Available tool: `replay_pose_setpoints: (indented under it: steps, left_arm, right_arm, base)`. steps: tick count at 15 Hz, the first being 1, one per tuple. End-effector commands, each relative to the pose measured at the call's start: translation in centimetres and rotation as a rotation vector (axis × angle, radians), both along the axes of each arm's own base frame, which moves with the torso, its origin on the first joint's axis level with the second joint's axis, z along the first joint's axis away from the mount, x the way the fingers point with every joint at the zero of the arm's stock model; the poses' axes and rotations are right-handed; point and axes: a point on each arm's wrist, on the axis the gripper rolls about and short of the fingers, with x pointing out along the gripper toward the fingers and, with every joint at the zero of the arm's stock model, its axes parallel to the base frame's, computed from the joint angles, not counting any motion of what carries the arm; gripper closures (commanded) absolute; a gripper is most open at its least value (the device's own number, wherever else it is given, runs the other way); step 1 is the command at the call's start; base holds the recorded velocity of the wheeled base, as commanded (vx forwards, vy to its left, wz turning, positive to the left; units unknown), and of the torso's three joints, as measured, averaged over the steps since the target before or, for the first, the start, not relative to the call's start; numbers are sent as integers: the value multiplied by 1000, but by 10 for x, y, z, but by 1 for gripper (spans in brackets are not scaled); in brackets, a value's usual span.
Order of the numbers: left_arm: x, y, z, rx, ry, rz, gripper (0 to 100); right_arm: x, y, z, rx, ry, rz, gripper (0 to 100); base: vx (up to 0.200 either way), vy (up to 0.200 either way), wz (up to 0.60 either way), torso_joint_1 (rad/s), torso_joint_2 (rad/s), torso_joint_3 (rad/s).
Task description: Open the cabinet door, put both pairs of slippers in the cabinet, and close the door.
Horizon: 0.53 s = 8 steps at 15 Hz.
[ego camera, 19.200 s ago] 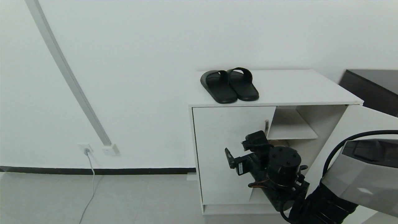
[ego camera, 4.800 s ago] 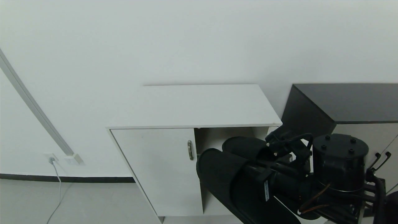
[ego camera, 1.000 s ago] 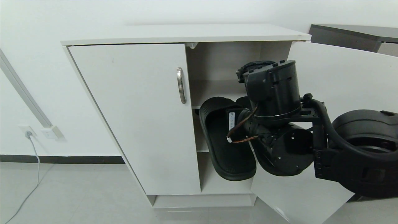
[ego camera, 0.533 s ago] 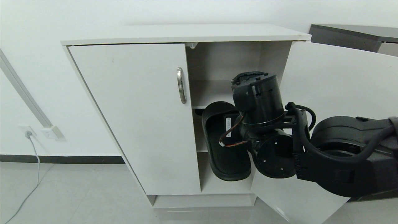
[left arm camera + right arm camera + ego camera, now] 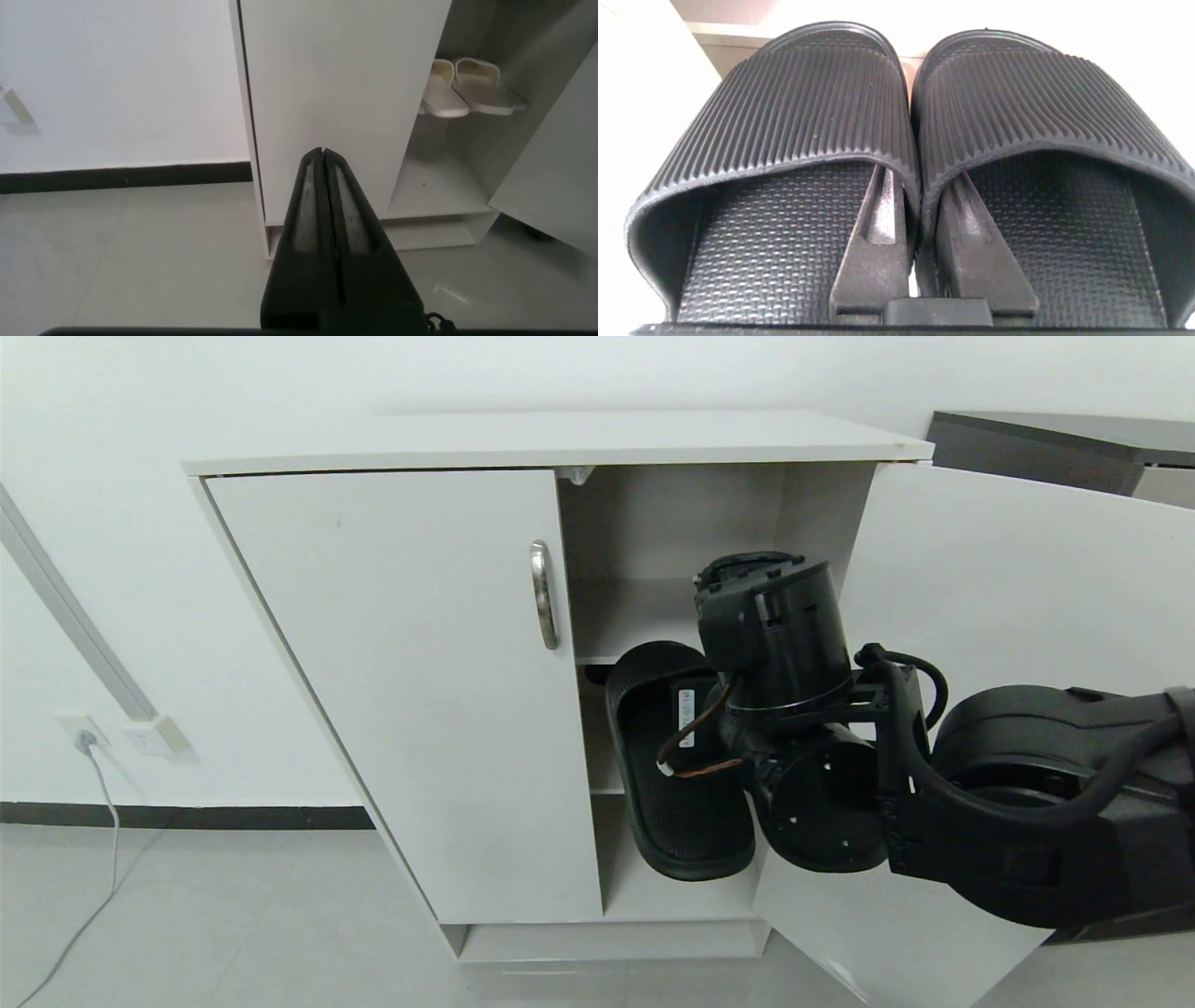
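Right wrist view: right end effector clamped on the touching inner walls of the black slippers so the pair carries as one, hanging at the mouth of the open cabinet, probably for the bottom shelf.

The head view faces the cabinet front from close by, slightly above. The left wrist view looks from farther back, angled down over its own fingers, sharing the cabinet's open compartment with the head view. The right wrist view sits directly against the black slippers, which the head view also shows.
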Motion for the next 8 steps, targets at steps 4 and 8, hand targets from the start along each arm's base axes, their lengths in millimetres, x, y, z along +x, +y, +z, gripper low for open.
replay_pose_setpoints:
  steps: [4, 8]
  left_arm:
    - [0, 0, 0, 0, 1, 0, 100]
    - [0, 0, 0, 0, 0, 0, 100]
  right_arm:
    - [1, 0, 3, 10, -7, -1, 100]
    - [10, -2, -4, 0, 5, -22, 100]
  base:
    - [200, 0, 0, 2, 4, 5]
    - [150, 0, 0, 3, 2, 3]
